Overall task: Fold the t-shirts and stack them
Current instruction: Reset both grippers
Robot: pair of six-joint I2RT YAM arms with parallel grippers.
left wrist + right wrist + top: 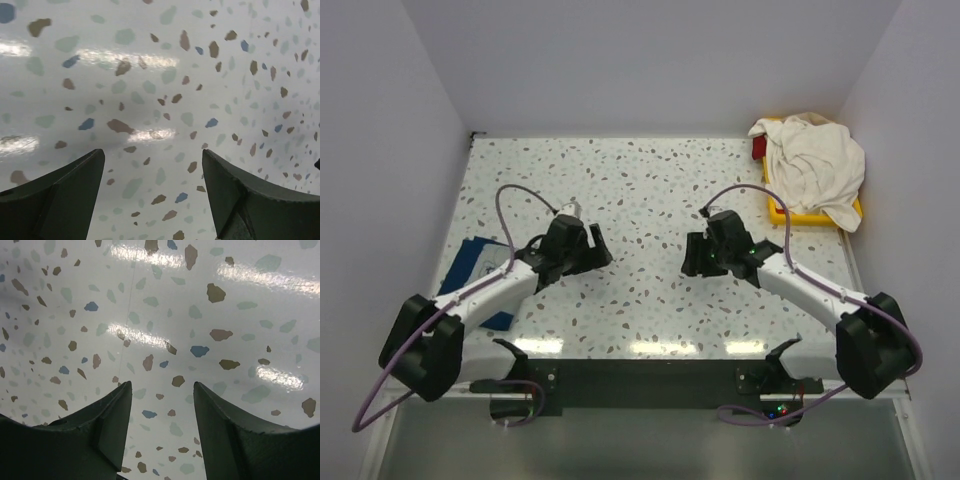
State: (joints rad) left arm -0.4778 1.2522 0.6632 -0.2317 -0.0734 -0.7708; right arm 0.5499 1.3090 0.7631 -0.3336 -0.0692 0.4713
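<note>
While the cream shirt [815,165] is lying crumpled in the tray [792,215] far right, the navy shirt [468,262] is sitting flat near-left, looking folded. The left gripper [588,245] and right gripper [698,255] are hovering spread and empty over the table [640,180]. Cream fold and stacking are remaining.

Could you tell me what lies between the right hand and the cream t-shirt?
Only bare table, the purple cable and the yellow tray's rim separate the right hand from the cream t-shirt, seen in the top view.
</note>
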